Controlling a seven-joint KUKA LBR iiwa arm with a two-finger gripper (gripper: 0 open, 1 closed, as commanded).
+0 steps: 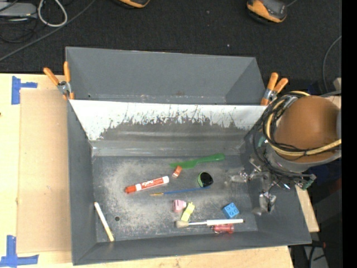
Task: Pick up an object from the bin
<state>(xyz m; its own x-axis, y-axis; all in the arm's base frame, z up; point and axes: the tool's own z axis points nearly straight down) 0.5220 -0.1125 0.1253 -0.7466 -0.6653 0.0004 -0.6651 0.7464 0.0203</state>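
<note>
Camera view: the arm comes in from the right of the frame, its orange-covered wrist [304, 127] above the right wall of the bin [167, 82]. The jaws hang low over the right end of the bin floor, close to that wall. I cannot tell whether they are wide or narrow, and nothing can be seen between them.

The thing nearest them is a small blue block [230, 209], lying by itself on the floor just to their left, in the lower right of the frame. Below it lies a thin white stick [212, 223] with a small red piece [223, 229] touching it. A black round thing [205, 179] sits further up and left. A red and white marker [148, 184] lies in the middle of the floor, and a pale wooden stick [104, 221] lies at the lower left.

If the blue block is the pick, it is probably light and stiff, and not fragile. Being small and low, it may skate on the metal floor when touched. The best hold would be across two opposite flat sides, with the jaws brought right down to the floor. The marker would be easier: it is rigid, and could be taken across the barrel near its middle.
</note>
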